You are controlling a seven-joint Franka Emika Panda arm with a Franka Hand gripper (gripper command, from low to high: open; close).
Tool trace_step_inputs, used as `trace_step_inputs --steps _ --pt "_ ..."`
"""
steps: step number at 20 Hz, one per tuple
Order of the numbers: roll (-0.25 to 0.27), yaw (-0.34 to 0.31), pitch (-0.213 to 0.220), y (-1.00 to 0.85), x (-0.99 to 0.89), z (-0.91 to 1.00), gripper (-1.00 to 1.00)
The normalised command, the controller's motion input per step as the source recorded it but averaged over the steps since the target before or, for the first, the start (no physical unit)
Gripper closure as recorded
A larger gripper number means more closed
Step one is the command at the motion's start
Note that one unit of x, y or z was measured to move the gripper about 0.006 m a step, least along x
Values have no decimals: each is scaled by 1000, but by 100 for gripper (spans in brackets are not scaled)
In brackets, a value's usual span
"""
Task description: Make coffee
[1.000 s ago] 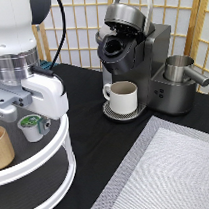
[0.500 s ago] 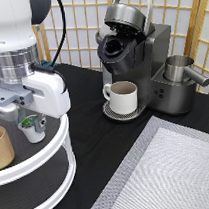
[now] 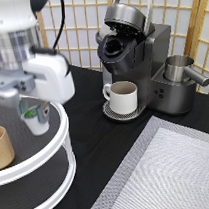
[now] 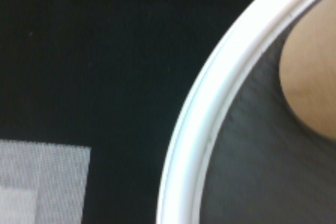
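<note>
We see the coffee pod (image 3: 35, 120), a small white tapered cup with a green-and-white top, just above the round white-rimmed shelf (image 3: 65, 145) at the exterior view's left, clamped between the fingers of the gripper (image 3: 34, 113), near the tan cup (image 3: 2, 147)

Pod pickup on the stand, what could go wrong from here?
1. The gripper is lifting the coffee pod off the white-rimmed stand; an off-centre grip might tip the pod.
2. The tan cup stands close by, so the arm might knock it.
</note>
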Motion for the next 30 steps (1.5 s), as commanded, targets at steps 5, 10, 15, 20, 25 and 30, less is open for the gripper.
trace_step_inputs --steps 5,10,15,20,25,30 --pt "297 37 98 608 321 423 100" --pt "311 20 49 618 415 386 100" --pt "284 2 24 591 383 457 100" --pt "280 0 20 583 292 470 100" --pt "248 0 5 556 67 582 100" --pt "119 2 -14 570 -161 385 100"
